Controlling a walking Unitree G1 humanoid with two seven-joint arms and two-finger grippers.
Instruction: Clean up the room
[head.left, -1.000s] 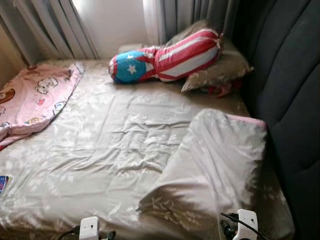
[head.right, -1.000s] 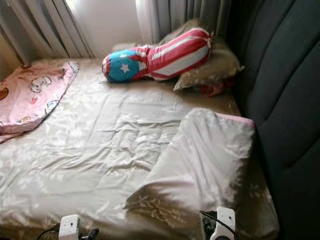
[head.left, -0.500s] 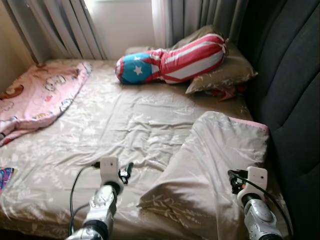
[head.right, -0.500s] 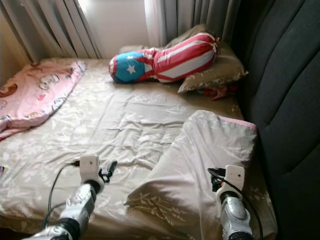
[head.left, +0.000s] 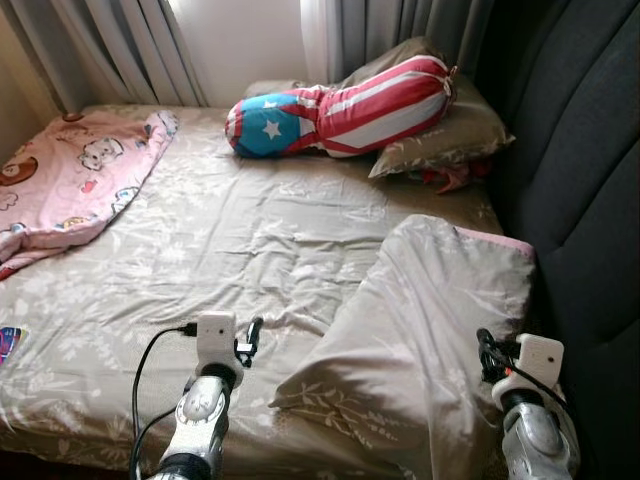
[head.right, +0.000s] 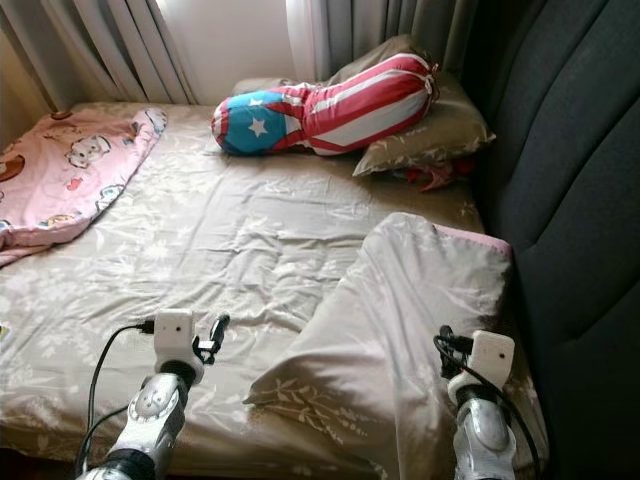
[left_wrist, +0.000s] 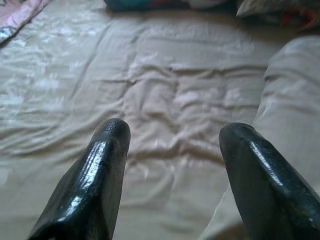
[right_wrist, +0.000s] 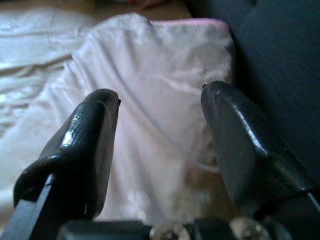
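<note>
Both grippers hover with fingers apart over the near edge of the wide bed in its wrinkled beige floral sheet (head.left: 230, 240): the left gripper (left_wrist: 172, 150) above open sheet, the right gripper (right_wrist: 160, 125) over the folded beige duvet (head.left: 430, 320) against the dark padded headboard (head.left: 580, 200). Well beyond lie a pink cartoon blanket (head.left: 70, 185), a stars-and-stripes bolster (head.left: 340, 105) and a beige pillow (head.left: 450, 135)

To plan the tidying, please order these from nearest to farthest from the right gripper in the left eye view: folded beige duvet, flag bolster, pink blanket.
From the right gripper:
1. Folded beige duvet, just beside it, by the headboard.
2. Flag bolster, at the far end of the bed.
3. Pink blanket, across the bed on the far left.
</note>
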